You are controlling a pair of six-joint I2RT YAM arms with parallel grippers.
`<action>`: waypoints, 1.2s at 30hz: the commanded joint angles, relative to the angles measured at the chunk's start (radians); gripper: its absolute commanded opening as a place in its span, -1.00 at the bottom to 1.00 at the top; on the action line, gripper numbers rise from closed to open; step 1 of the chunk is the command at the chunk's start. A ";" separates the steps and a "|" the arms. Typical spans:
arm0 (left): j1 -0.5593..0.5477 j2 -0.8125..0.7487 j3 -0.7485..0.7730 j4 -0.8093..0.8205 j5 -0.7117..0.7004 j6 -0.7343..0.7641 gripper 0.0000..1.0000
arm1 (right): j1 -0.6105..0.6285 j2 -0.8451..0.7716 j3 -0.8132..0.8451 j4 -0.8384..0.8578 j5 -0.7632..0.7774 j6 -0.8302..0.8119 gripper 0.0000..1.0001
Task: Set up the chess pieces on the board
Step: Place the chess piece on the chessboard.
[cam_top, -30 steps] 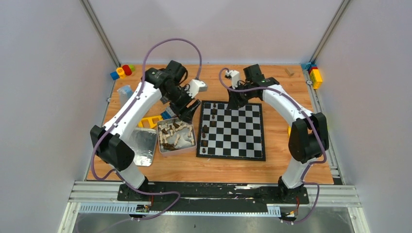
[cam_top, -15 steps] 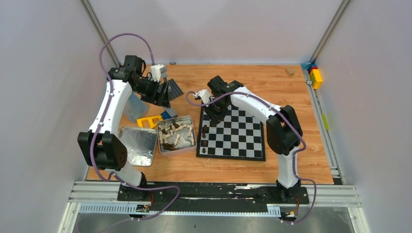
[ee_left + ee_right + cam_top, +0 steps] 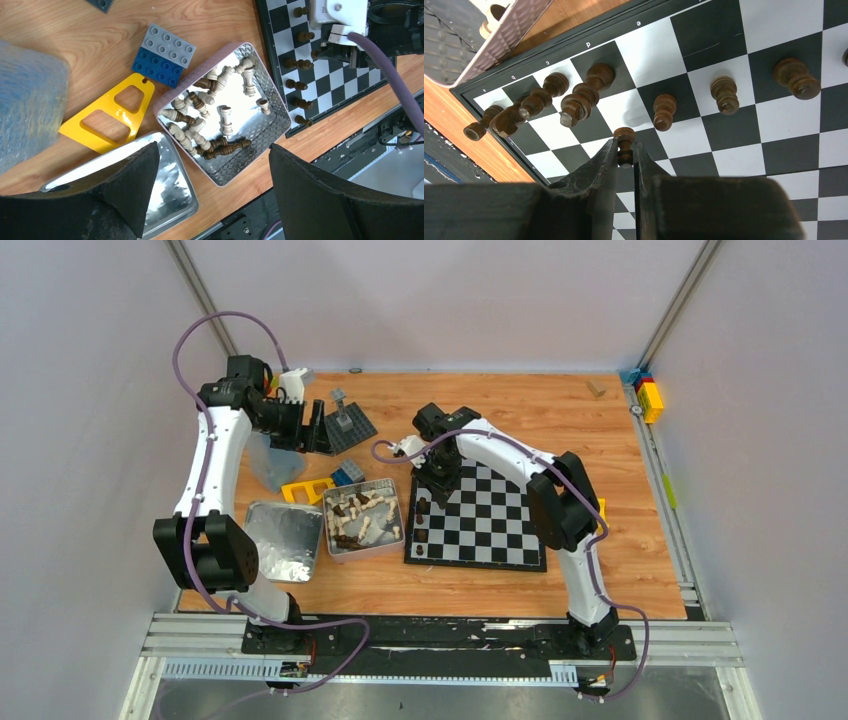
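Observation:
The black-and-silver board point(image 3: 500, 530) lies right of centre on the table. Several dark brown chess pieces point(image 3: 422, 520) stand along its left side, also seen in the right wrist view point(image 3: 724, 95). My right gripper point(image 3: 625, 151) is shut on a dark brown piece point(image 3: 625, 136), held just above the squares near those pieces; from above it point(image 3: 440, 478) hangs over the board's far-left part. Cream and dark pieces point(image 3: 220, 120) lie jumbled in a metal tin point(image 3: 365, 553). My left gripper point(image 3: 310, 427) is open, holds nothing, and sits high, left of and behind the tin.
The tin's lid point(image 3: 283, 540) lies left of the tin. A yellow plastic piece point(image 3: 308, 490), blue and grey bricks point(image 3: 348, 472), a dark studded baseplate point(image 3: 345, 425) and a bluish translucent bag point(image 3: 265, 460) crowd the far left. Coloured bricks point(image 3: 650, 398) sit far right.
My left arm swung from over the tin back to the far left, jaws opening wider. My right arm moved from the board's far edge toward its left side, still gripping the piece.

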 commanded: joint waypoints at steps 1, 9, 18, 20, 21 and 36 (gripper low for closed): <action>-0.001 -0.038 -0.002 0.018 0.032 -0.011 0.76 | 0.019 0.026 0.063 -0.022 0.030 -0.007 -1.00; 0.000 -0.033 -0.002 0.013 0.038 -0.008 0.79 | 0.029 0.051 0.084 -0.024 0.046 -0.007 -1.00; -0.001 -0.035 -0.005 0.012 0.041 -0.008 0.81 | 0.034 0.062 0.090 -0.024 0.061 -0.003 -0.99; 0.000 -0.033 -0.005 0.011 0.042 -0.006 0.82 | 0.035 0.065 0.090 -0.023 0.064 -0.002 -0.99; 0.000 -0.033 -0.006 0.010 0.044 -0.006 0.82 | 0.036 0.065 0.090 -0.024 0.062 -0.002 -0.99; 0.000 -0.033 -0.013 0.006 0.049 -0.002 0.86 | 0.041 0.067 0.089 -0.015 0.050 0.026 -0.73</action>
